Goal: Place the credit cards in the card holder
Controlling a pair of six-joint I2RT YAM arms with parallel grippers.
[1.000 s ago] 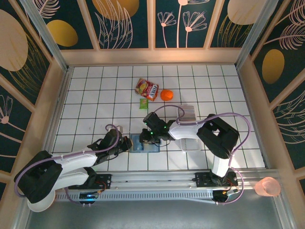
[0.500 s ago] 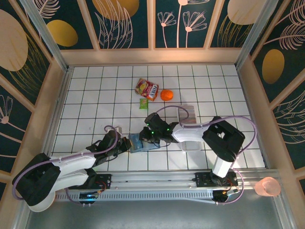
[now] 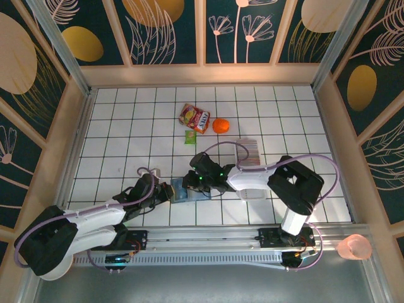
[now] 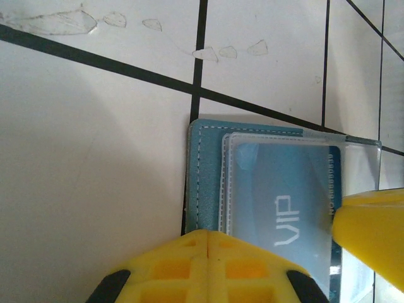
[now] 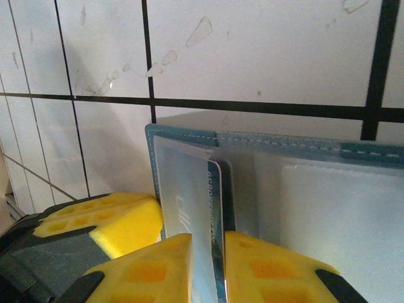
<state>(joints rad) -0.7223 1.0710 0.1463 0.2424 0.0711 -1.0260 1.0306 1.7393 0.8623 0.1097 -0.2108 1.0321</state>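
The teal card holder lies open on the white tiles in front of the arm bases. My left gripper is shut, its tips over the holder's left edge. A blue VIP credit card sits partly inside a clear sleeve. My right gripper is slightly open around that credit card, which stands on edge with its far end in the holder's left sleeve. From above, the right gripper sits over the holder, just right of the left gripper.
A long clear tray lies right of the holder, with a stack of cards at its far end. Farther back are a snack bag, an orange and a small green packet. A pink cup stands off the table.
The right gripper has risen slightly with the card. The card holder has slid a little left. The left gripper has barely moved.
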